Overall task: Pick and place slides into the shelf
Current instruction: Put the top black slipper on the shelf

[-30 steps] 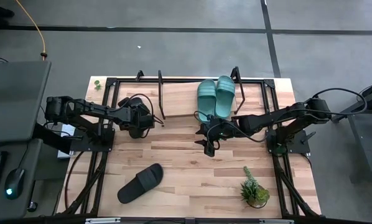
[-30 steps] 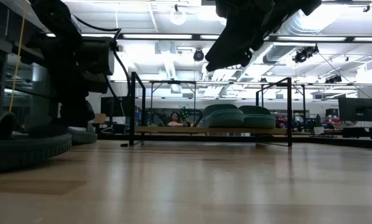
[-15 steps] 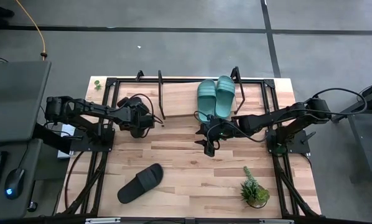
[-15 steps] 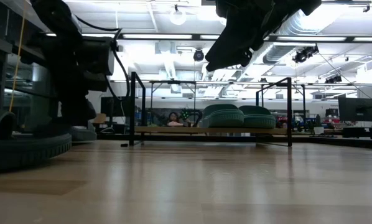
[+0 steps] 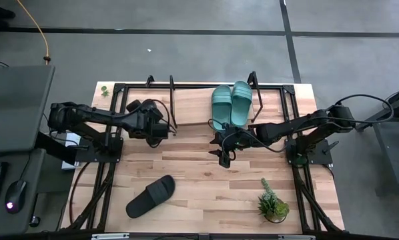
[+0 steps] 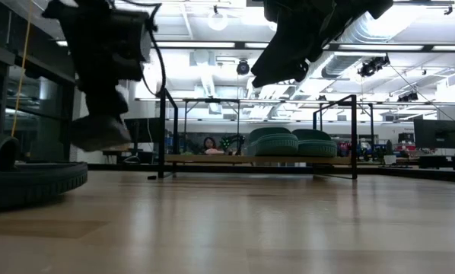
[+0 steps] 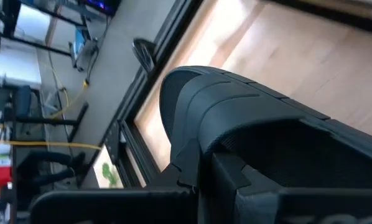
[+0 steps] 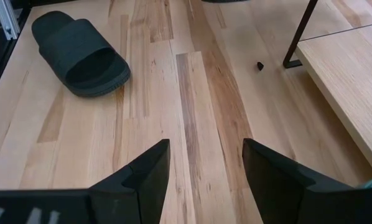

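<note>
Two teal slides (image 5: 230, 103) lie side by side on the shelf (image 5: 189, 112), a light board in a black tube frame at the table's far side. One black slide (image 5: 151, 196) rests sole-down on the table near its front left. My left gripper (image 5: 154, 128) is shut on another black slide (image 6: 98, 133) at the shelf's left end, above the table. My right gripper (image 8: 204, 167) hangs open over bare wood at the table's middle, in front of the teal pair. My left gripper holds the black slide by its wide strap (image 7: 236, 112); the dark fingers and the strap merge, so the kind of hold does not show. The fingers slant down from the table's left. The slide hangs tilted below the gripper, clear of the table (image 6: 212, 221).
A potted plant (image 5: 273, 203) stands at the front right of the table. The shelf's upright black posts (image 6: 165, 133) rise at its ends. Bare board lies on the shelf left of the teal pair. A small black speck (image 8: 259, 65) lies by a shelf post.
My left gripper has risen with the black slide, which rested low by the table before and now hangs lifted clear of it. My right gripper has kept still.
</note>
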